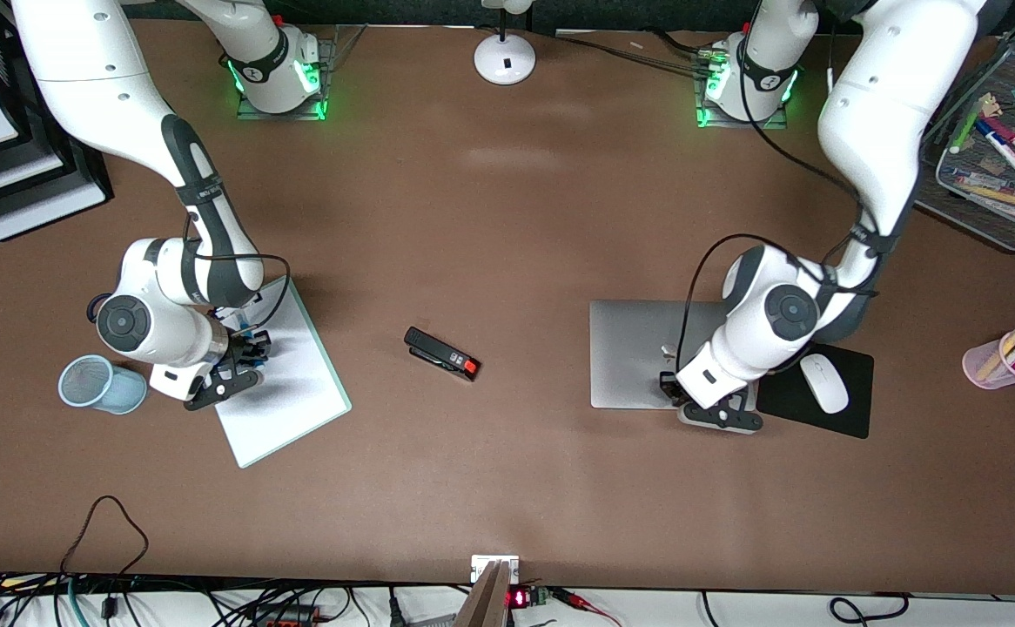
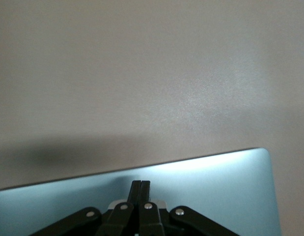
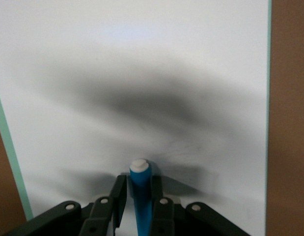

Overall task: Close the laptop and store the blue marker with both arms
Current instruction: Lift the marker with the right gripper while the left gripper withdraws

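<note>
**Lid down, marker grip closing, storage still to do**

Seen from the front camera, the laptop [image 1: 638,353] lies flat and closed, lid up, toward the left arm's end of the table, just beside the black mouse pad [image 1: 821,396] with the white mouse [image 1: 823,384]. Left gripper [image 1: 675,394] moves just above the lid's edge nearest the camera. So the closing half looks done. Right gripper [image 1: 251,348] is down on the whiteboard [image 1: 285,383] at the right arm's end; a bit of blue shows at its fingers. A light-blue mesh cup [image 1: 98,384] stands upright just beside that board, probably where the marker goes. A stapler [image 1: 442,353] sits mid-table, uninvolved.

Left wrist view: fingers [image 2: 140,189] pressed together, holding nothing, tips just above the laptop lid [image 2: 201,191]. Bare table beyond the lid edge.

Right wrist view: the blue marker [image 3: 140,191] stands between the two fingers [image 3: 118,189], white end pointing away from the wrist, over the whiteboard [image 3: 142,73]. Jaws are narrow around the barrel, at or near contact; I can't tell whether they are clamped firmly yet.

Left to do, as I judge it: confirm the grip, lift the marker, drop it in the cup.
</note>
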Controlling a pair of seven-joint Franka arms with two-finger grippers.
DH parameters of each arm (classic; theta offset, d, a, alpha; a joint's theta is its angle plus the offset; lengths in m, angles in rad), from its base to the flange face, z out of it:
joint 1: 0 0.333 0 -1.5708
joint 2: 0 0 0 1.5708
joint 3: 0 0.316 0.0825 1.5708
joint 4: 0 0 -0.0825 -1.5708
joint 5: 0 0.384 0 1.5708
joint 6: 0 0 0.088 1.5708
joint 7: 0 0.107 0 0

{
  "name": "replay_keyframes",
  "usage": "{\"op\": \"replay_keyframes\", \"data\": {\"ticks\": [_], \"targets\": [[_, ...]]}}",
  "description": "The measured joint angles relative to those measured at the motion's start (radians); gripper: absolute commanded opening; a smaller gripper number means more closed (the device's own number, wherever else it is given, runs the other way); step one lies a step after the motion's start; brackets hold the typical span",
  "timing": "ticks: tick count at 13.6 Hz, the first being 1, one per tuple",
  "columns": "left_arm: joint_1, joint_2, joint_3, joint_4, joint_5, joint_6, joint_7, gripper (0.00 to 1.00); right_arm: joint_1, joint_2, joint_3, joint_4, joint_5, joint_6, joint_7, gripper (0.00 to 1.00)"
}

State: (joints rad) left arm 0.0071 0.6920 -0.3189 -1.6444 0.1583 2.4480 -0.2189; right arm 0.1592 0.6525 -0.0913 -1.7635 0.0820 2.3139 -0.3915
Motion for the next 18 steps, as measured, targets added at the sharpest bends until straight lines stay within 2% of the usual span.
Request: {"op": "replay_keyframes", "data": {"ticks": [3, 6, 9, 10, 12, 13, 14, 16, 18], "targets": [[0.003, -0.114, -0.001, 0.042, 0.0, -0.279, 0.039, 0.0, 0.0, 0.005, 0.0, 0.001, 0.0, 0.002, -0.001, 0.22], [0.016, -0.22, -0.002, 0.088, 0.0, -0.543, 0.11, 0.01, 0.0, 0.007, 0.0, 0.002, 0.0, 0.003, -0.002, 0.11], [0.041, -0.308, -0.003, 0.106, 0.0, -0.691, 0.149, 0.05, 0.0, 0.008, 0.0, 0.016, 0.0, 0.004, -0.023, 0.06], [0.046, -0.337, -0.003, 0.108, 0.0, -0.722, 0.155, 0.1, 0.0, 0.008, 0.0, 0.027, 0.0, 0.004, -0.027, 0.05], [0.049, -0.395, -0.003, 0.11, 0.0, -0.784, 0.162, 0.55, 0.0, 0.007, 0.0, 0.052, 0.0, 0.004, -0.035, 0.05], [0.051, -0.423, -0.003, 0.11, 0.0, -0.812, 0.163, 0.85, 0.0, 0.006, 0.0, 0.068, 0.0, 0.004, -0.05, 0.05], [0.055, -0.448, -0.003, 0.11, 0.0, -0.832, 0.165, 1.0, -0.001, 0.001, 0.0, 0.083, 0.0, 0.005, -0.075, 0.05], [0.069, -0.487, -0.002, 0.11, -0.019, -0.846, 0.195, 1.0, -0.005, -0.021, -0.001, 0.105, 0.0, 0.005, -0.163, 0.04], [0.071, -0.517, 0.033, 0.107, -0.031, -0.852, 0.227, 1.0, -0.011, -0.061, -0.002, 0.119, 0.001, 0.003, -0.258, 0.03]]}}
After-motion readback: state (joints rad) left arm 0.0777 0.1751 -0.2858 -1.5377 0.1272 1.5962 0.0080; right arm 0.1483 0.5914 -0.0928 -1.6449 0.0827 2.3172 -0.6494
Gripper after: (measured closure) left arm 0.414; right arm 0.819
